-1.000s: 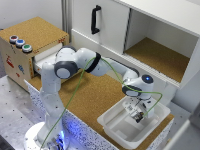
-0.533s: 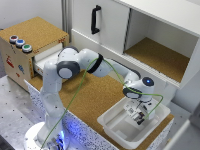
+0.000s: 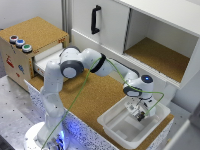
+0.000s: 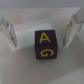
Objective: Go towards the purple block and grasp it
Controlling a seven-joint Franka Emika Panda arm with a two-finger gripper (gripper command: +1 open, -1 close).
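**Claw over the purple block in the white tray**

Exterior view: The Panda arm (image 3: pixel 95 62) reaches from its base at the counter's (image 3: pixel 95 97) front edge across the cork top to a white tray (image 3: pixel 112 122) that sits at the counter's corner on the exterior view's right. The claw (image 3: pixel 139 116) points down inside the tray, close to its floor. The block itself is too small and too hidden by the fingers to make out here. A wooden box (image 3: pixel 17 62) with a drawer stands at the corner on the exterior view's left; three round buttons (image 3: pixel 20 43) sit on its top. Behind the counter stands a white cabinet with a black handle (image 3: pixel 94 19) and an open compartment (image 3: pixel 157 55).

Wrist view: The purple block (image 4: pixel 47 44) rests on the tray's pale floor (image 4: pixel 25 65), its two visible faces dark with yellow letters "A" and "G". The claw (image 4: pixel 41 31) is spread wide; one finger (image 4: pixel 8 31) stands on either side of the block, neither touching it. The block lies between them, a little nearer one finger.
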